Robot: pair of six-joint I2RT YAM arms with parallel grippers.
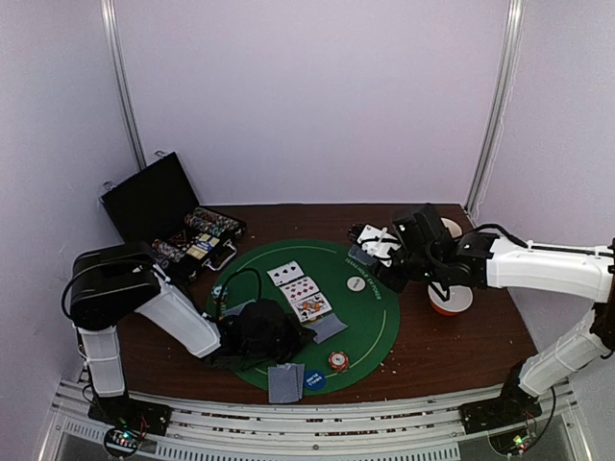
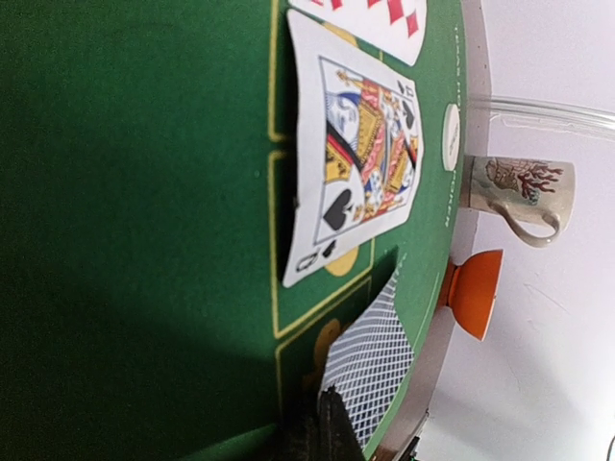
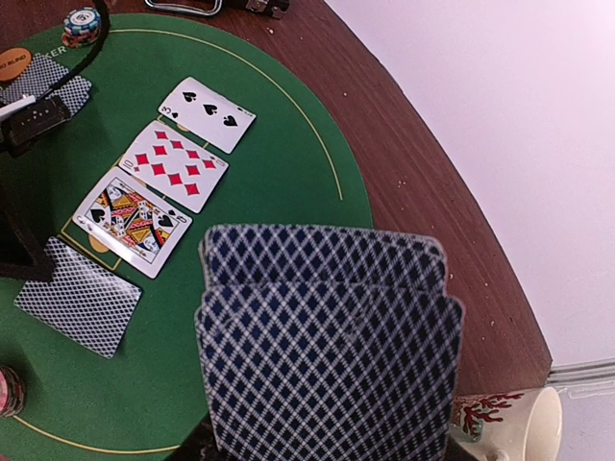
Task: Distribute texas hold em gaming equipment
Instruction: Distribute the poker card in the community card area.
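On the green mat (image 1: 365, 327), three face-up cards (image 1: 300, 289) lie in a row: a three of spades (image 3: 207, 113), a diamonds card (image 3: 173, 165) and a queen of spades (image 2: 356, 154). Beside the queen lies a face-down card (image 2: 375, 360). My left gripper (image 2: 322, 430) is shut on its near corner. My right gripper (image 3: 327, 453) hovers over the mat's far right side, shut on a fanned deck of blue-diamond-backed cards (image 3: 327, 346). Two more face-down cards (image 1: 285, 382), a blue disc (image 1: 314, 380) and a chip stack (image 1: 337, 360) sit at the mat's near edge. A white disc (image 1: 356, 283) lies right of the row.
An open black case of chips (image 1: 197, 235) stands at the back left. The red-and-white bowl (image 1: 450, 300) and the beige mug (image 2: 524, 192) sit off the mat's right side, under my right arm. Another chip stack (image 3: 82, 24) and an orange disc (image 3: 12, 62) lie on the mat's left side.
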